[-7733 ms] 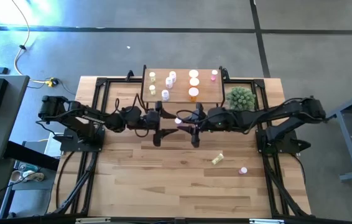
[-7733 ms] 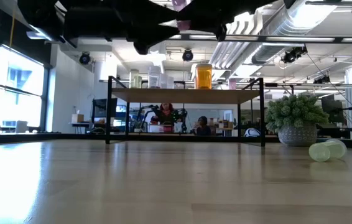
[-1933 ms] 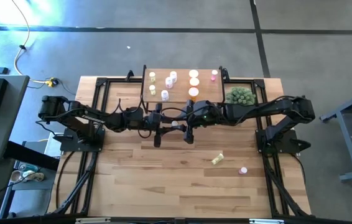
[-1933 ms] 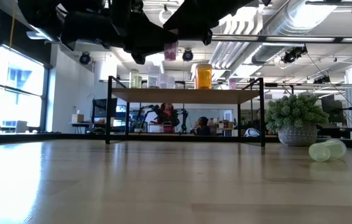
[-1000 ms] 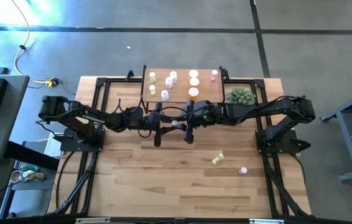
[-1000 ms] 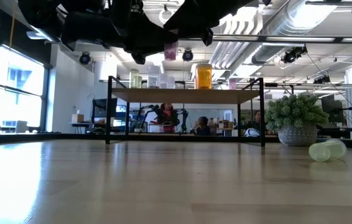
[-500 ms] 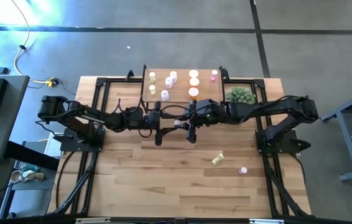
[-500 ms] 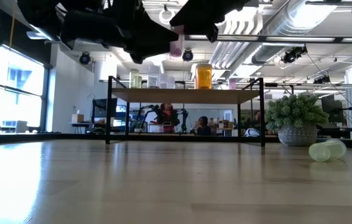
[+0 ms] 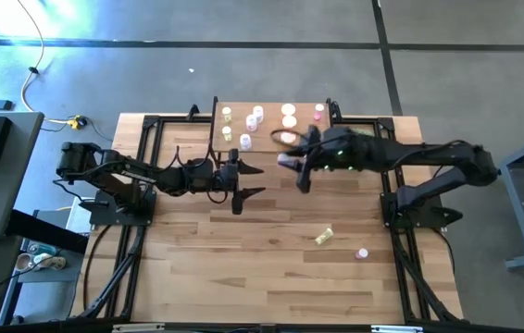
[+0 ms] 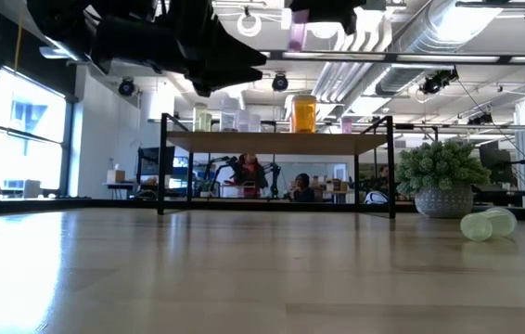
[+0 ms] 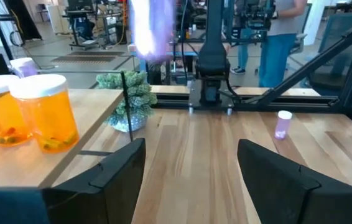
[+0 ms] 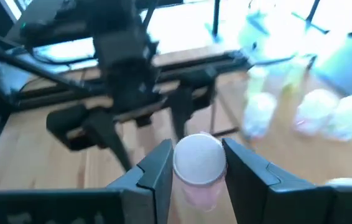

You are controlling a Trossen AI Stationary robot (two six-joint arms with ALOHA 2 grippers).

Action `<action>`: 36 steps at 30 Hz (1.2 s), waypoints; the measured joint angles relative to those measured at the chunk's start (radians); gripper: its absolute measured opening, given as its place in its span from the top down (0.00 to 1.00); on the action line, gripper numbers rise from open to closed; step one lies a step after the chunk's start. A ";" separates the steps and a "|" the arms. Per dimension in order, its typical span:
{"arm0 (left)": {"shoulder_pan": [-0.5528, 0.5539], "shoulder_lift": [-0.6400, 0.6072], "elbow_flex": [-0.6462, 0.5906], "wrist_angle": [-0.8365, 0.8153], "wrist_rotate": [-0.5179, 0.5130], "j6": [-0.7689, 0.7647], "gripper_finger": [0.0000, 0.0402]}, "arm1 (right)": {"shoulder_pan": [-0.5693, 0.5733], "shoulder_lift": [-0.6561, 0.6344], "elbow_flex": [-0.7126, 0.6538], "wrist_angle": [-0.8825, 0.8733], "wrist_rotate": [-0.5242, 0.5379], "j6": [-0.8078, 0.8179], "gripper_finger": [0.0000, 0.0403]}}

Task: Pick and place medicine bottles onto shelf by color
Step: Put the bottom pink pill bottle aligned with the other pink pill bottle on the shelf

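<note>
The left end effector [image 9: 243, 183] hangs released over the surface [image 9: 243, 268]; the right end effector [image 12: 194, 163] grasps a pink bottle [image 12: 198, 171].

From the left, the left end effector sits in front of the shelf [image 9: 310, 143], its fingers [image 11: 117, 171] spread wide with nothing between them. To its right, the right end effector holds the white-capped pink bottle in the air by the shelf's front edge. The shelf carries yellow-green bottles [image 9: 227, 114] at its left, pale ones [image 9: 255, 115] next, orange bottles [image 11: 42, 112], and a pink one [image 9: 318, 111] at its right. Farther right stands a green plant [image 10: 441, 169]. On the surface, a yellow-green bottle [image 9: 324, 237] lies on its side and a second pink bottle [image 9: 362, 252] stands near it.
</note>
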 joint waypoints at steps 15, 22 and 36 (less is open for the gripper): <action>0.000 0.000 0.000 -0.017 0.003 0.010 0.39 | -0.216 -0.217 0.001 -0.072 0.173 -0.090 0.72; 0.000 0.000 0.000 -0.019 0.003 0.011 0.39 | -0.310 -0.257 -0.072 -0.096 0.172 -0.085 0.72; 0.000 0.000 0.000 -0.020 0.003 0.018 0.39 | -0.404 -0.260 -0.383 0.097 0.092 0.032 0.72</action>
